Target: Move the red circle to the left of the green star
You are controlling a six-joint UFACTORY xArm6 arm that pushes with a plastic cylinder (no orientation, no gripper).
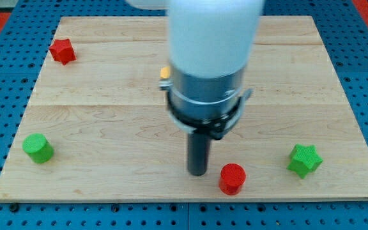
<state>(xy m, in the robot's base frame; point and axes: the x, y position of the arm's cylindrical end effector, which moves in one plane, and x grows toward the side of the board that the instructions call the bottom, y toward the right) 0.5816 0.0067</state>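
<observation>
Here the red circle [232, 178] sits near the tabletop's [107, 115] bottom edge, right of centre, with the green star [304, 160] well apart toward the view's right. My tip [198, 172] rests just beside the red circle on its left, a narrow gap showing between them; there is no pincer on this rod, so nothing is held. A green cylinder [38, 148] stands at lower left, a red star [62, 51] at upper left. The arm's pale body hides most of a yellow block [164, 73], its shape unclear
</observation>
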